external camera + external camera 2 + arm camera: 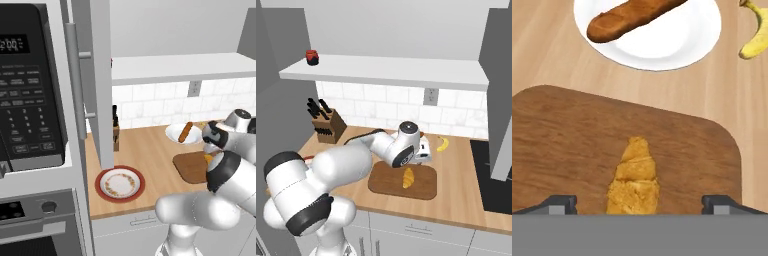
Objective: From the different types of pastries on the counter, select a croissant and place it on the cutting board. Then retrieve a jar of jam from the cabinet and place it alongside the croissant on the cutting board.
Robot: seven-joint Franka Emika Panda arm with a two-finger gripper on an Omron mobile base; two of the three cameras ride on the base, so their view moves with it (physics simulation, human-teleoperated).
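with the croissant (pixel 634 181) laid on the cutting board (pixel 572 145) between the spread fingers of the gripper (pixel 639 204), it could be dragged off if the lift is skewed, and the jar of jam (pixel 312 57) on the cabinet shelf could be toppled.

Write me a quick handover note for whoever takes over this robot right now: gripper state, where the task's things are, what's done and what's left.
Gripper: open, above the cutting board, fingertips either side of the croissant, not gripping it.
Croissant: lying on the cutting board, near its middle. That step looks done.
Stick-shaped pastry: on the white plate behind the board; leave it.
Jar of jam: on the cabinet shelf, at its left end. The cabinet door is open.
Left: raise the arm, fetch the jar, set it on the board beside the croissant.
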